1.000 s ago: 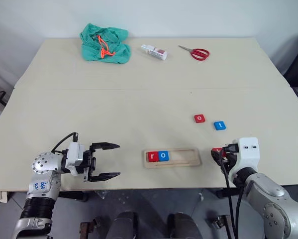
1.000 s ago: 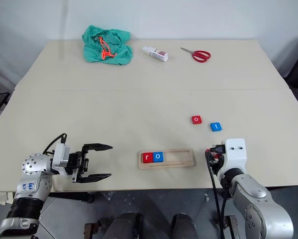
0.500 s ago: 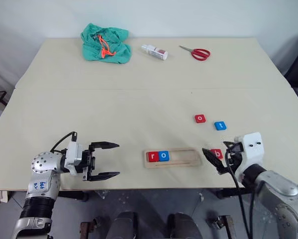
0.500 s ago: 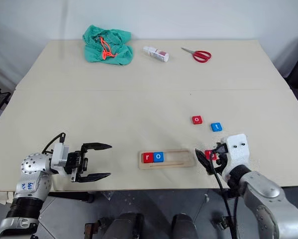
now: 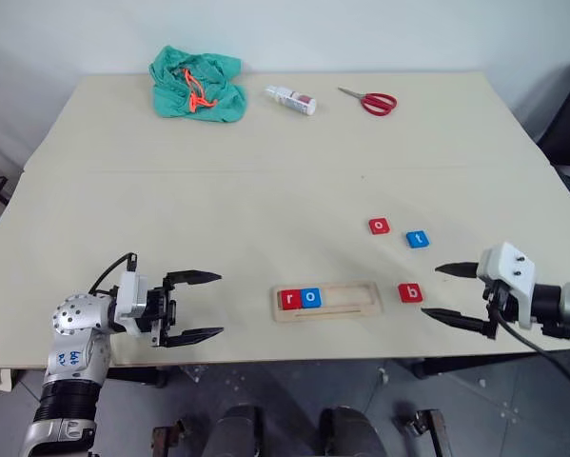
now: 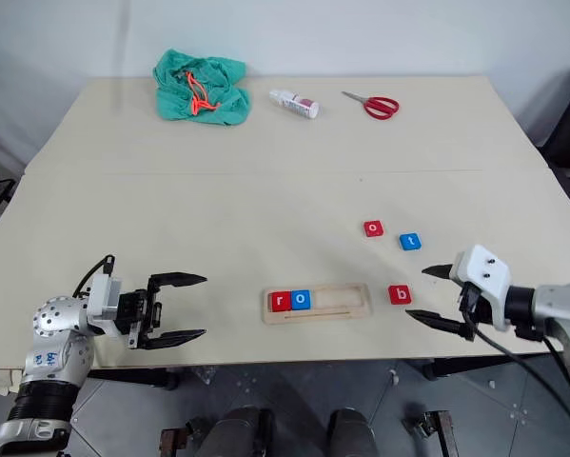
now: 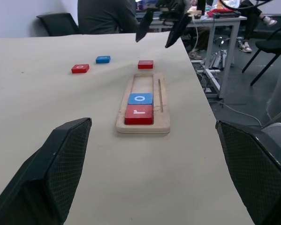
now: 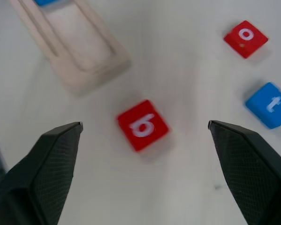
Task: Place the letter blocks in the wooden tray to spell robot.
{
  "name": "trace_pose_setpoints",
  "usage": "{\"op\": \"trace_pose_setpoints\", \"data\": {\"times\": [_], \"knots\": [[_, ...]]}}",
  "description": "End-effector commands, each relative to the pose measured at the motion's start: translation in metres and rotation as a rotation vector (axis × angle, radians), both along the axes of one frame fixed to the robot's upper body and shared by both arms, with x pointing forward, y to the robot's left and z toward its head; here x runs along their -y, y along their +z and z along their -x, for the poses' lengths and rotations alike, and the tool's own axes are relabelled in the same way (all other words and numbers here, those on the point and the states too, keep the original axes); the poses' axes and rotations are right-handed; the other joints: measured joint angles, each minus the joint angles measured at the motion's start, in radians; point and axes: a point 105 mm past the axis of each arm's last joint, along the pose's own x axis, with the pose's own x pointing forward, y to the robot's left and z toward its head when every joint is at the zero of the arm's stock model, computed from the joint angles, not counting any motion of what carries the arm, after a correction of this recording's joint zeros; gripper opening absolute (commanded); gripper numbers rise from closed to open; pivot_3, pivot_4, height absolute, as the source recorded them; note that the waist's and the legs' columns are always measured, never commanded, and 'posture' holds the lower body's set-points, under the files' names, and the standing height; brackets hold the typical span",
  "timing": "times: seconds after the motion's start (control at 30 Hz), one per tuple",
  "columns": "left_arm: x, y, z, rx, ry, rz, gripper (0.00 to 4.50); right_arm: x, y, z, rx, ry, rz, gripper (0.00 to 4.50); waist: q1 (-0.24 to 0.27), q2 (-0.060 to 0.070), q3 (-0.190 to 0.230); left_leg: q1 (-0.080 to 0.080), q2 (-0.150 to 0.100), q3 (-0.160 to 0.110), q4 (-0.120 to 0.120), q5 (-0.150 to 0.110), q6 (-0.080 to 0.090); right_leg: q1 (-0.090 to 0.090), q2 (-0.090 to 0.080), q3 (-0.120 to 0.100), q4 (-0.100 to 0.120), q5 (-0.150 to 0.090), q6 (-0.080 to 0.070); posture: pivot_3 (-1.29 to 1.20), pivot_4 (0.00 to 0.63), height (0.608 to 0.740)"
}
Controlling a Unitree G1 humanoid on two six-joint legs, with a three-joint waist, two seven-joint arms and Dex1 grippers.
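Running off the right edge of the head views, right arm cut short behind its white wrist block. Tangled in the green cloth [image 5: 197, 84] at the far left of the table [image 5: 265, 200], an orange string or strap, perhaps; too small to settle. Label on the small white bottle [image 5: 292, 99] unreadable; red-handled scissors [image 5: 369, 101] just right of it, along the far edge.

Lying near the front edge, about midway across: the wooden tray [image 5: 326, 302], pale, long and shallow, rounded at the corners, with a lengthwise groove on its near side. Seated in its left end, side by side and touching: red r tile [image 5: 290, 299], then blue o tile [image 5: 310, 298]. Right-hand stretch of the tray bare wood.

Resting flat on the table just right of the tray, apart from it: red b tile [image 5: 410, 292], white lowercase letter up. Farther back and right, a red o tile [image 5: 380, 227] and a blue t tile [image 5: 417, 239], near each other but not touching.

Hanging right of the b tile, right gripper [image 5: 454, 295], black fingers spread wide, gripping nothing, tile clear of both tips. Hovering near the front left, well apart from the tray, left gripper [image 5: 199, 306], pointing toward the tray, fingers likewise wide apart and empty.
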Motion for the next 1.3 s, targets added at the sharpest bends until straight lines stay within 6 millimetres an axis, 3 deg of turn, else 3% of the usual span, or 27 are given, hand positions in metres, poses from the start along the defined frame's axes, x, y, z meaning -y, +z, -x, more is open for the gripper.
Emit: {"op": "trace_pose_setpoints", "data": {"times": [0.03,0.3,0.57,0.67,0.9,1.13,1.3], "knots": [[-0.006,0.004,0.006,0.028,-0.013,-0.011,4.50,0.005,-0.001,-0.006,0.003,0.076,0.059,4.48,0.003,0.000,0.000,0.000,0.000,0.000,0.000,0.000,0.000,0.000,0.000,0.000,0.000,0.000,0.000,0.00,0.150,0.740],[-0.005,0.006,0.011,0.040,0.017,-0.006,4.50,0.008,-0.013,-0.020,-0.053,0.193,0.160,4.48,0.001,0.000,0.000,-0.001,0.000,-0.001,0.002,0.000,0.000,0.000,-0.001,-0.001,0.000,0.000,0.000,0.00,0.150,0.740],[-0.004,0.006,0.014,0.040,0.036,-0.003,4.50,0.001,-0.017,-0.028,-0.057,0.218,0.148,4.48,0.004,0.000,0.000,-0.001,0.000,-0.001,0.002,0.000,0.000,0.000,-0.001,-0.001,0.000,0.000,0.000,0.00,0.150,0.740],[-0.002,0.006,0.014,0.042,0.039,0.001,4.50,-0.001,-0.021,-0.030,-0.058,0.216,0.138,3.91,0.003,0.000,0.000,-0.001,0.000,-0.001,0.002,0.000,0.000,0.000,-0.001,-0.001,0.000,0.000,0.000,0.00,0.150,0.740],[-0.001,0.006,0.013,0.046,0.045,0.006,4.50,-0.007,-0.019,-0.031,-0.048,0.224,0.115,1.48,0.003,0.000,0.000,-0.001,0.000,-0.001,0.002,0.000,0.000,0.000,-0.001,-0.001,0.000,0.000,0.000,0.00,0.150,0.740],[0.001,0.005,0.011,0.047,0.045,0.013,4.50,-0.019,0.002,-0.036,-0.008,0.188,0.077,1.46,0.002,0.000,0.000,-0.001,0.000,-0.001,0.002,0.000,0.000,0.000,-0.001,-0.001,0.000,0.000,0.000,0.00,0.150,0.740],[0.003,0.005,0.007,0.049,0.039,0.017,4.50,-0.054,0.038,-0.040,0.045,0.183,-0.025,1.46,0.002,0.000,0.000,-0.001,0.000,-0.001,0.002,0.000,0.000,0.000,-0.001,-0.001,0.000,0.000,0.000,0.00,0.150,0.740]]}}
